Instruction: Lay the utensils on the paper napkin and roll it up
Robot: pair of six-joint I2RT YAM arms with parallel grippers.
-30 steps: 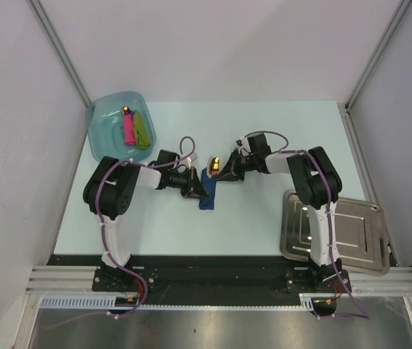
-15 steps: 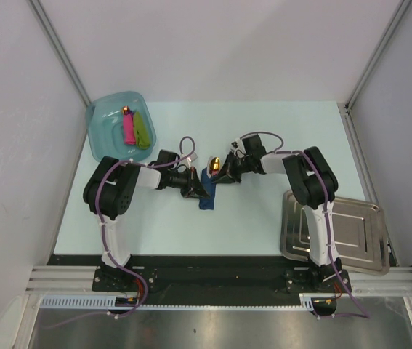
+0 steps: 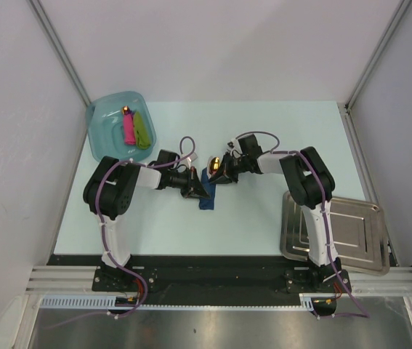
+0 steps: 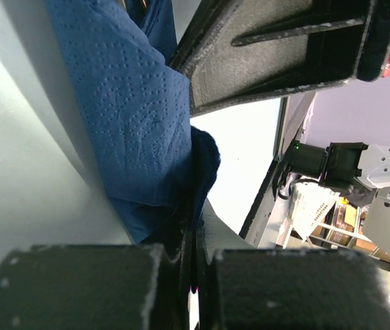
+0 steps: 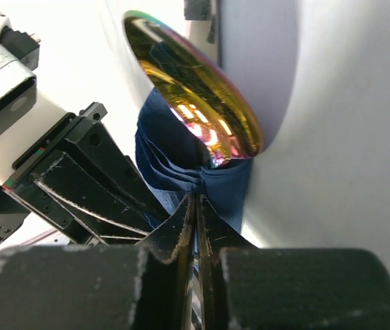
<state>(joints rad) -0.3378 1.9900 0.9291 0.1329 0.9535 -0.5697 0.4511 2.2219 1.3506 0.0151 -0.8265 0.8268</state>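
The dark navy paper napkin (image 3: 207,193) lies bunched and partly rolled at the table's middle. A shiny orange-gold utensil (image 3: 216,163) sticks out of its far end. In the right wrist view the golden spoon bowl (image 5: 195,89) sits above the folded napkin (image 5: 181,165). My left gripper (image 3: 199,187) is at the napkin's left side, shut on a fold of the napkin (image 4: 139,117), with its tips (image 4: 195,230) pinching the cloth. My right gripper (image 3: 219,173) comes from the right and is shut on the napkin's edge (image 5: 196,201). The two grippers almost touch.
A pale teal tub (image 3: 102,116) at the back left holds a pink rolled napkin, a lime-green rolled napkin and a small orange-gold piece (image 3: 126,110). A steel tray (image 3: 351,240) lies at the front right, beside the right arm's base.
The right arm's wrist and gripper have shifted a little to the left, closer to the napkin and the left gripper. The left arm and napkin have stayed put.
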